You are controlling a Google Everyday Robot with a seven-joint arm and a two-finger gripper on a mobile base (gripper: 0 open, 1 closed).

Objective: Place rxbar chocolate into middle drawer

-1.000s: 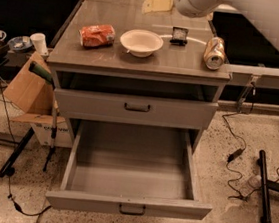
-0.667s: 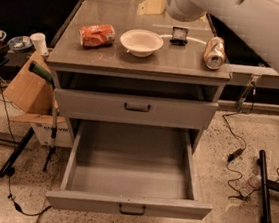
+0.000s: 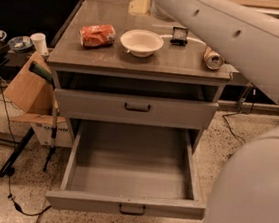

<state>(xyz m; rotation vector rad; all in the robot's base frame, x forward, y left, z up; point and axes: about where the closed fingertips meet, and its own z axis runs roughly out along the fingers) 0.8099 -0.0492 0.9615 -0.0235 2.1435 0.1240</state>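
Note:
The rxbar chocolate (image 3: pixel 179 35) is a small black bar with pale print, on the cabinet top behind and to the right of the white bowl (image 3: pixel 141 42). The middle drawer (image 3: pixel 126 205) is pulled fully open at the bottom, and its grey tray inside holds nothing. My arm (image 3: pixel 230 23) sweeps up the right side and across the top of the view. My gripper (image 3: pixel 140 5) shows only as a tan tip at the far edge of the cabinet top, left of the bar and not touching it.
An orange-red drink can (image 3: pixel 98 35) lies left of the bowl and a tan drink can (image 3: pixel 213 58) lies on its side at the right. A taller shut drawer front (image 3: pixel 137 108) sits above the open drawer. A cardboard box (image 3: pixel 28 91), a stand and cables are on the floor at the left.
My arm's end has swung left across the back of the cabinet top, and the arm now fills the right of the view. The view is from the same place. The objects have not moved.

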